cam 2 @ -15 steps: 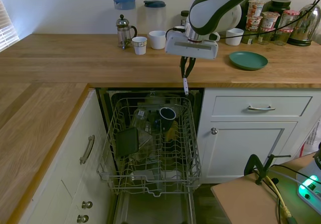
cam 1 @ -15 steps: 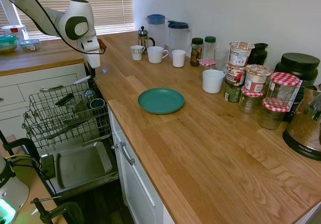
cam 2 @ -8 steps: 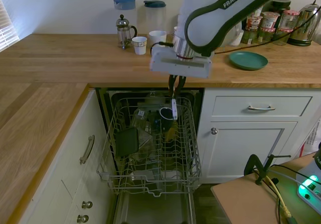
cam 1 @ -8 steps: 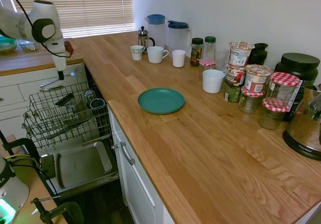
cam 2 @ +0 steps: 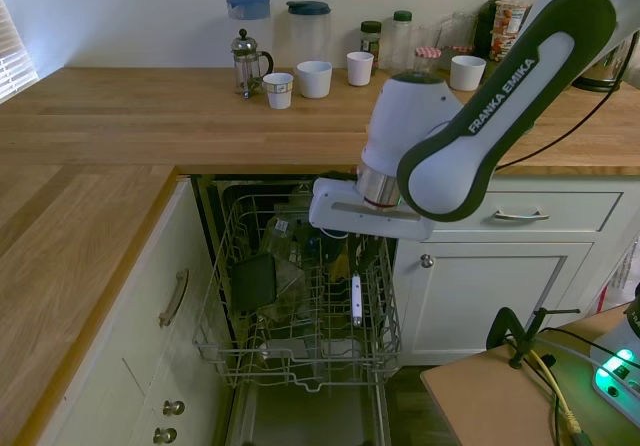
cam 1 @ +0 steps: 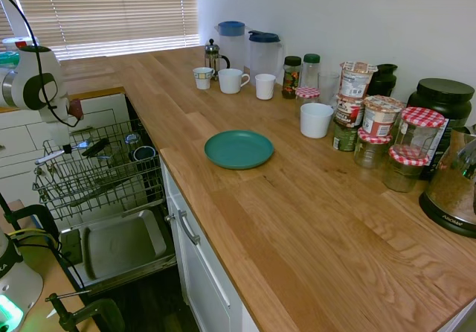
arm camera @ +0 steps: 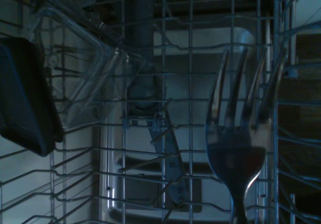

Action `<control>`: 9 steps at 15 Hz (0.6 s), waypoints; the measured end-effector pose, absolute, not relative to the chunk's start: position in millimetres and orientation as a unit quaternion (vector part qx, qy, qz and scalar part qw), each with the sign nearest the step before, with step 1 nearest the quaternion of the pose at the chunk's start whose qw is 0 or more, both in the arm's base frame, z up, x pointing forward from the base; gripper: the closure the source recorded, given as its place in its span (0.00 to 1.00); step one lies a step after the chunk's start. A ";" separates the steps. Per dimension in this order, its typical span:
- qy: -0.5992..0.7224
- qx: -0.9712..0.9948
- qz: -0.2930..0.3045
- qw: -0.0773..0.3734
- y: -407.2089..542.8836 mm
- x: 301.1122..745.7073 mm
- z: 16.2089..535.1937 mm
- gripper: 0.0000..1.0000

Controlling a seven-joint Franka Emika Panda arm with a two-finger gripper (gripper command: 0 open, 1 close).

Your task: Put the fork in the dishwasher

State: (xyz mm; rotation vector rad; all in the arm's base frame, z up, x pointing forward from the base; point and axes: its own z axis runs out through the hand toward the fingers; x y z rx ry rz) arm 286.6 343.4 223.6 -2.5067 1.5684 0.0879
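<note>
Right now the gripper (cam 2: 356, 258) is clamped on the fork (cam 2: 356, 300), which is held roughly level over the dishwasher (cam 2: 300, 296) rack, toward its front right corner, above the wires. Let go from here, I'd guess the slim fork could slip between the wires, or glance off the dark mug (cam 1: 143, 153) farther back.

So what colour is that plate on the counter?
Teal green; the plate shows best in the first exterior view.
</note>
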 end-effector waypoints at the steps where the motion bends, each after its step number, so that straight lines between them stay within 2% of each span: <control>1: 0.531 -0.843 0.028 0.088 340.5 287.7 211.4 1.00; 9: 0.557 -0.829 0.022 0.054 334.5 328.5 146.5 1.00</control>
